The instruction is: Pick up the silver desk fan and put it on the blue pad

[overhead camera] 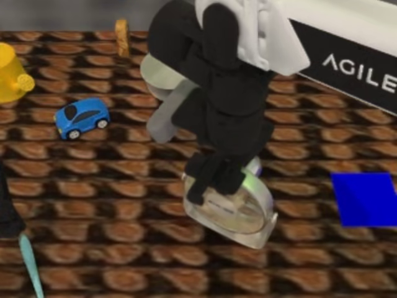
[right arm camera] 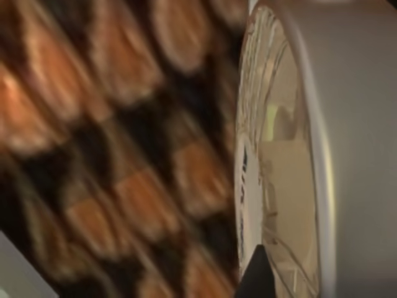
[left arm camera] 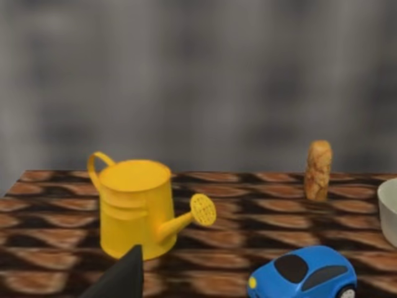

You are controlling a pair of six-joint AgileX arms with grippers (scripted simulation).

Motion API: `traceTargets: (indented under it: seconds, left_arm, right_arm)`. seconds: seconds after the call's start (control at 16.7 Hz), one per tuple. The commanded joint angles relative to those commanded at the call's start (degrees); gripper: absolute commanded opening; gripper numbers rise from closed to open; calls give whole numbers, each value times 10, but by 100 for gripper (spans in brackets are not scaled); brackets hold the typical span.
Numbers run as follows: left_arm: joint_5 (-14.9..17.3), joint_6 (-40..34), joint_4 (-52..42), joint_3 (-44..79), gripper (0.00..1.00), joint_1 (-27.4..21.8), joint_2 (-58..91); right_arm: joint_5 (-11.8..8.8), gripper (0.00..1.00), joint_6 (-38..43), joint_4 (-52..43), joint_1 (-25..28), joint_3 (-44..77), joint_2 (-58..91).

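The silver desk fan (overhead camera: pixel 239 214) is near the middle of the table, tilted with its pale beige grille face turned up. My right gripper (overhead camera: pixel 214 185) comes down on it from above and is shut on its ring housing. In the right wrist view the fan (right arm camera: pixel 291 155) fills the right part of the frame, and one dark fingertip (right arm camera: pixel 257 276) lies against the grille. The other finger is hidden behind the housing. The blue pad (overhead camera: pixel 366 198) lies flat at the table's right edge, apart from the fan. My left arm (overhead camera: pixel 9 211) is parked at the left edge.
A blue toy car (overhead camera: pixel 80 117) and a yellow watering can (overhead camera: pixel 9 74) stand at the left. A bread stick (overhead camera: pixel 121 37) stands at the back. A grey-white bowl (overhead camera: pixel 162 77) is partly hidden under my right arm. A slim teal object (overhead camera: pixel 31 267) lies at the front left.
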Motion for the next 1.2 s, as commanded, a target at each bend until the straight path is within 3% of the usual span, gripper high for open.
traceTargets:
  seconds: [0.3,0.48,1.2]
  left_arm:
    - [0,0,0,0,100,0,0]
    - [0,0,0,0,100,0,0]
    - [0,0,0,0,100,0,0]
  right_arm:
    - [0,0,-6,1,-7,-5,-1]
    - [0,0,-62,0,-38,-25,-14]
    - [-1,0,-577,29,-309,-198,-163]
